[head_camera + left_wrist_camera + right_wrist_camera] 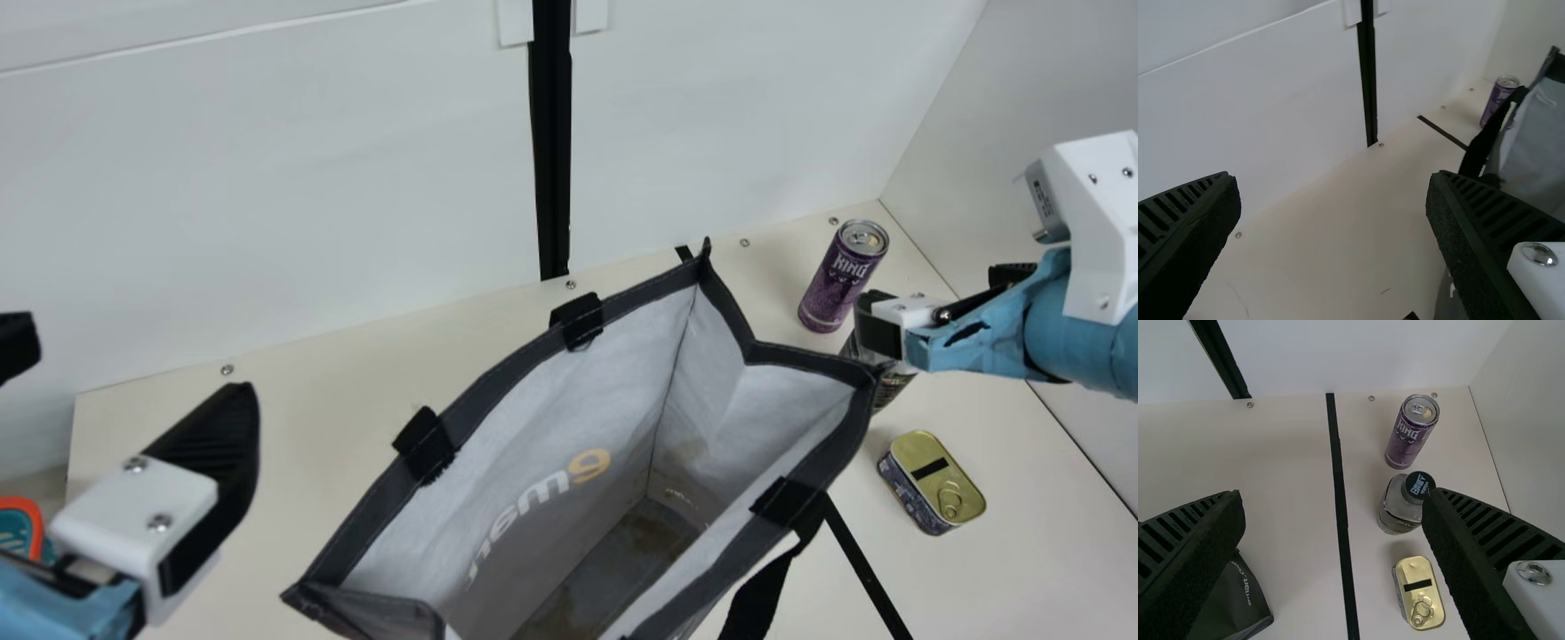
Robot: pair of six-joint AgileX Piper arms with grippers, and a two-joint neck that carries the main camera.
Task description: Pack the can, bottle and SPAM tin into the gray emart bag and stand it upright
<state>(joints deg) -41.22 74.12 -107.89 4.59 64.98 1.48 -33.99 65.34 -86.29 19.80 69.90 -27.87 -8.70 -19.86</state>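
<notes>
The gray bag (533, 498) stands with its mouth open; its bare inner bottom shows. My left gripper (129, 404) is open left of it; in its wrist view, the gripper (1333, 175) has nothing between its fingers, and the bag (1538, 143) is beyond one finger. My right gripper (876, 329) hangs over the bottle (892, 388), partly covering it. In the right wrist view, the gripper (1339, 493) is open, one finger overlapping the bottle (1401, 507). The purple can (1410, 433) stands upright behind the bottle, the tin (1418, 592) lies on its other side.
White walls (267, 178) rise behind the cream table (302, 391) and at its right. Black tape (1341, 500) runs along the table between bag and items. An orange and teal object (20, 529) shows at the main view's left edge.
</notes>
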